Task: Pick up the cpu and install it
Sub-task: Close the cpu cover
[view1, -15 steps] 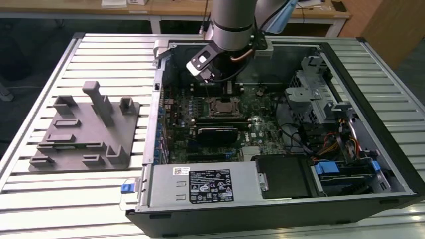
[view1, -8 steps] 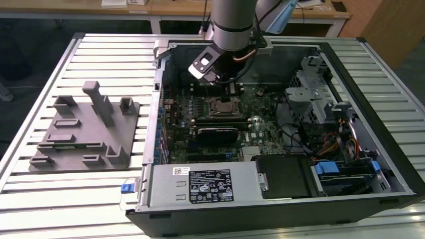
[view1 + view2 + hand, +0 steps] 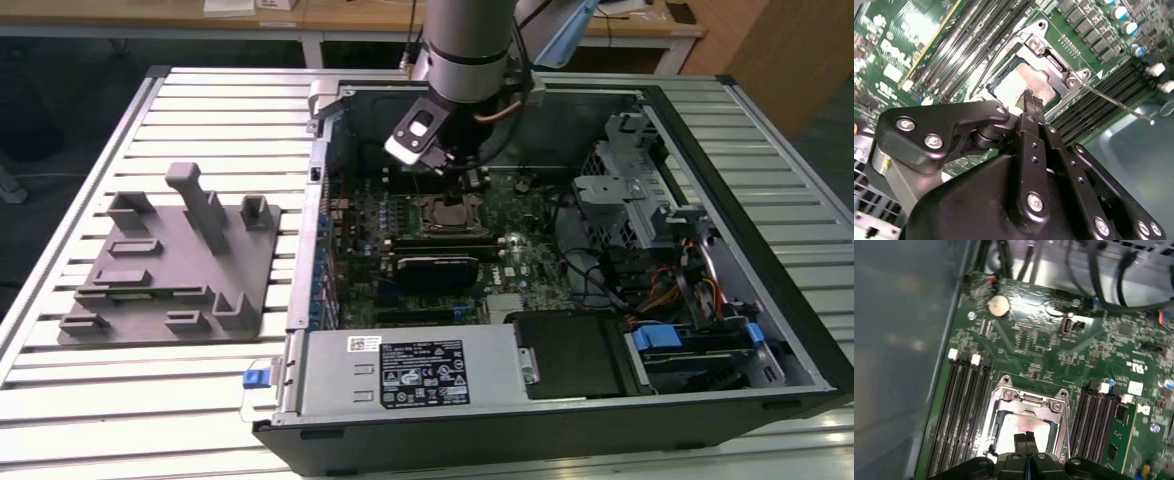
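The open computer case (image 3: 400,440) sits on the slatted worktop (image 3: 200,110), its walls close round the arm. Inside the socket frame (image 3: 1029,401), hemmed by memory slots (image 3: 961,405) on either side, lies the cpu (image 3: 1016,424). The gripper (image 3: 1026,436) hangs right over it, fingers together, holding nothing.

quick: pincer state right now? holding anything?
Pincer: closed, fingers together, holding nothing; tips are over the chip lying in the socket.

Little reads clearly; the sticker (image 3: 424,372) on the silver box (image 3: 334,385) carries print seemingly too small to read.
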Action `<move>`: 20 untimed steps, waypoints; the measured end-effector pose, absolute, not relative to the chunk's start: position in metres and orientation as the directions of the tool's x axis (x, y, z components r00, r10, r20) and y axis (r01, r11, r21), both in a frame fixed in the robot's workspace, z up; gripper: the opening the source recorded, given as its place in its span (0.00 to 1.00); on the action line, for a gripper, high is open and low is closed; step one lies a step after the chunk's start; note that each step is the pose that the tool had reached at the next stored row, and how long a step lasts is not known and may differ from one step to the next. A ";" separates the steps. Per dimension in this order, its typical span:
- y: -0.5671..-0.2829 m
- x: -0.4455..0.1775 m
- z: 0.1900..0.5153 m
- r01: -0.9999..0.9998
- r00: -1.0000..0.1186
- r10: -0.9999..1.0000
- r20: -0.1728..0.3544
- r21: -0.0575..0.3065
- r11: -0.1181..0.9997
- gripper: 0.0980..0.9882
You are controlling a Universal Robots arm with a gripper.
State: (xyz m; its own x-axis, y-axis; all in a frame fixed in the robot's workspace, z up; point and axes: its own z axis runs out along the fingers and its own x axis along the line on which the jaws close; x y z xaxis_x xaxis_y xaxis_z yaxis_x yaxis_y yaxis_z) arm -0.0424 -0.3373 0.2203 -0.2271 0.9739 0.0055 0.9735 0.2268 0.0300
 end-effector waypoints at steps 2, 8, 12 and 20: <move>-0.337 -0.042 0.220 0.965 -0.262 0.965 0.005 0.030 0.262 0.01; -0.337 -0.042 0.220 0.930 -0.366 0.931 0.005 0.030 0.366 0.01; -0.337 -0.042 0.220 0.901 -0.433 0.901 0.005 0.030 0.433 0.01; -0.337 -0.042 0.220 0.829 -0.559 0.829 0.005 0.030 0.559 0.01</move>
